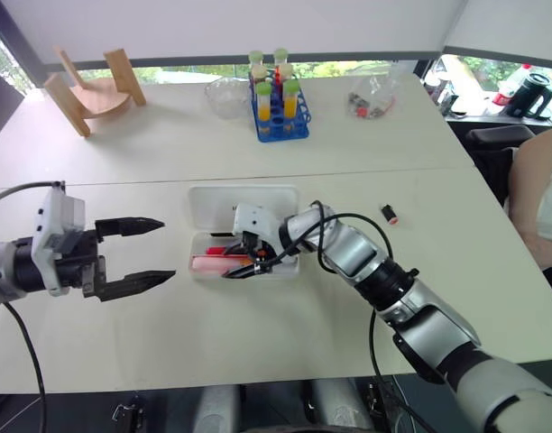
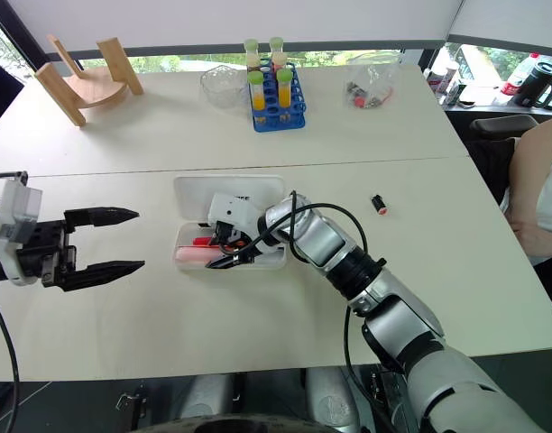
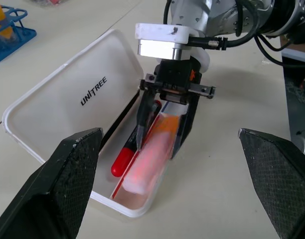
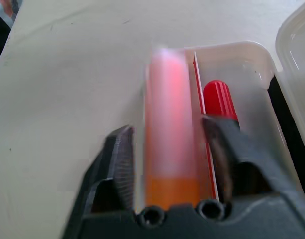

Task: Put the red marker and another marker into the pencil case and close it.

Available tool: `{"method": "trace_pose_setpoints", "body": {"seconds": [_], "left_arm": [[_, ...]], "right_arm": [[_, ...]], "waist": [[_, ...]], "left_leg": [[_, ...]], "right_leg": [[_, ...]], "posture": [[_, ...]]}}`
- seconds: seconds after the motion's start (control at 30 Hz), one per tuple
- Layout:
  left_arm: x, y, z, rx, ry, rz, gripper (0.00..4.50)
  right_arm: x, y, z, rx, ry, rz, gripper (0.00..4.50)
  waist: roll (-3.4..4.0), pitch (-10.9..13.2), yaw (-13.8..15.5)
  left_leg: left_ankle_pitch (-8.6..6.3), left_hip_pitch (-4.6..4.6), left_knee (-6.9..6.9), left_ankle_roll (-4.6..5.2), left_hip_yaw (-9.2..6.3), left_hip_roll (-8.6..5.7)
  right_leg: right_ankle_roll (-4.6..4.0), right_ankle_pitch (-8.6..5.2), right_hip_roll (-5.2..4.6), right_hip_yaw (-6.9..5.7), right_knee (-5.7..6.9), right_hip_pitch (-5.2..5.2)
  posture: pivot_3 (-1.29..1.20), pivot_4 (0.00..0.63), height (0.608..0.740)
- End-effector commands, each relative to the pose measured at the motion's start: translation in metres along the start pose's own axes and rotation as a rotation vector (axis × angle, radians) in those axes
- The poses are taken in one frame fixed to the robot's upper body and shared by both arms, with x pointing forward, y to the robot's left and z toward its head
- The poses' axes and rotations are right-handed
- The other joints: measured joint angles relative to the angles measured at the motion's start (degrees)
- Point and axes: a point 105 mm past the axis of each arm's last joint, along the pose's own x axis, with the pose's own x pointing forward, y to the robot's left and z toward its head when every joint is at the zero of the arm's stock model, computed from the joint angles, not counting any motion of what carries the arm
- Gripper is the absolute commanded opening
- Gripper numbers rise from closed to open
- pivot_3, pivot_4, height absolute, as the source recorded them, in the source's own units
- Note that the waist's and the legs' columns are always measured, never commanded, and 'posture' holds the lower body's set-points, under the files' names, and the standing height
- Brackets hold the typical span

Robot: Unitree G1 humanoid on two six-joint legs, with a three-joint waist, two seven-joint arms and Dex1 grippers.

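right gripper (image 3: 162, 130): down inside the open flat white plastic pencil case (image 3: 68, 107), black fingers parted and straddling the thick pale pink highlighter with the orange end (image 3: 148, 162); a thin gap shows at each finger, so no clear squeeze on it; can't tell if the tips touch the tray floor.
left gripper (image 1: 150, 251): spread wide, holding nothing, hanging above the table (image 1: 285, 334) just left of the case, fingers aimed at it.
pink highlighter: lying flat in the case's tray, along the near wall, orange end toward the right gripper's palm.
red marker (image 3: 128, 153), slim black barrel with red cap: in the tray too, beside the highlighter on the lid side, cap end away from the right gripper.
case lid: hinged open, lying flat on the table on the far side of the tray, dark lettering facing up.
left wrist view extra: reads the lid lettering and shows both markers side by side under the right gripper.
right wrist view extra: shows the gaps between fingers and highlighter; red cap just past one fingertip.
head views extra: small black-and-red stub (image 1: 390, 214) on the table right of the case, blue rack of capped tubes (image 1: 278, 110) and wooden stand (image 1: 88, 88) at the far side.
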Motion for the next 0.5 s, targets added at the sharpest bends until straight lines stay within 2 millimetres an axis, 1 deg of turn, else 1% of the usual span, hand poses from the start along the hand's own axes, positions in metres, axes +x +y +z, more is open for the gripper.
{"method": "trace_pose_setpoints", "body": {"seconds": [0.03,0.1,0.17,0.23,0.27,0.33,0.37,0.43,0.47,0.5], "left_arm": [[0.0,-0.001,0.007,0.031,-0.012,0.004,4.5],[0.001,0.0,0.007,0.03,-0.016,0.003,4.5],[0.003,0.0,0.008,0.032,-0.022,-0.002,4.5],[0.006,0.0,0.009,0.03,-0.03,-0.011,4.5],[0.007,-0.001,0.009,0.029,-0.035,-0.018,4.5],[0.009,-0.003,0.009,0.025,-0.04,-0.03,4.5],[0.01,-0.003,0.008,0.022,-0.043,-0.037,4.5],[0.012,-0.005,0.007,0.021,-0.047,-0.05,4.5],[0.013,-0.005,0.007,0.019,-0.049,-0.057,4.5],[0.013,-0.005,0.006,0.017,-0.052,-0.062,4.5]], "right_arm": [[-0.014,-0.007,0.025,-0.057,-0.058,-0.028,4.38],[-0.025,-0.013,0.031,-0.06,-0.074,-0.062,4.46],[-0.043,-0.017,0.038,-0.058,-0.1,-0.099,4.46],[-0.07,-0.024,0.044,-0.028,-0.136,-0.181,4.46],[-0.087,-0.028,0.045,-0.008,-0.152,-0.237,4.46],[-0.118,-0.034,0.044,0.033,-0.164,-0.346,4.46],[-0.136,-0.038,0.039,0.073,-0.164,-0.426,4.46],[-0.176,-0.048,0.02,0.176,-0.137,-0.614,4.46],[-0.195,-0.052,0.006,0.232,-0.107,-0.714,4.46],[-0.209,-0.053,-0.006,0.281,-0.081,-0.787,4.46]], "waist": [[0.0,0.0,0.0],[0.0,0.0,0.08],[0.0,0.0,0.2],[0.0,0.0,0.26],[0.0,0.0,0.24],[-0.01,0.0,0.26],[-0.01,0.0,0.25],[-0.01,-0.01,0.31],[-0.01,-0.01,0.31],[-0.01,-0.01,0.33]], "left_leg": [[0.0,0.0,0.0,0.0,0.0,0.0],[0.0,0.0,0.0,0.0,0.0,0.0],[0.0,-0.01,0.01,0.0,-0.02,-0.02],[0.0,-0.02,0.01,0.0,-0.05,-0.05],[0.0,-0.02,0.02,0.0,-0.05,-0.06],[0.0,-0.03,0.01,0.0,-0.06,-0.07],[0.0,-0.03,0.01,0.0,-0.06,-0.07],[0.0,-0.03,-0.02,0.0,-0.07,-0.06],[0.0,-0.03,-0.02,0.0,-0.07,-0.07],[0.0,-0.03,-0.02,0.0,-0.06,-0.07]], "right_leg": [[0.0,0.0,0.0,0.0,0.0,0.0],[0.0,0.0,0.0,0.0,0.0,0.0],[0.0,0.0,-0.02,-0.01,0.0,0.02],[0.0,0.0,-0.06,-0.02,-0.01,0.03],[0.0,0.0,-0.07,-0.02,-0.01,0.05],[0.0,0.0,-0.1,-0.02,-0.02,0.04],[0.0,0.0,-0.09,-0.02,-0.02,0.04],[0.0,-0.01,-0.08,-0.03,-0.04,0.05],[-0.01,-0.01,-0.08,-0.03,-0.04,0.05],[-0.01,-0.01,-0.08,-0.03,-0.05,0.05]], "posture": [[0.0,0.15,0.74],[0.0,0.15,0.74],[0.0,0.15,0.74],[0.0,0.15,0.74],[0.0,0.15,0.74],[0.0,0.15,0.74],[0.0,0.15,0.74],[0.0,0.15,0.74],[0.0,0.15,0.74],[0.0,0.15,0.74]]}}
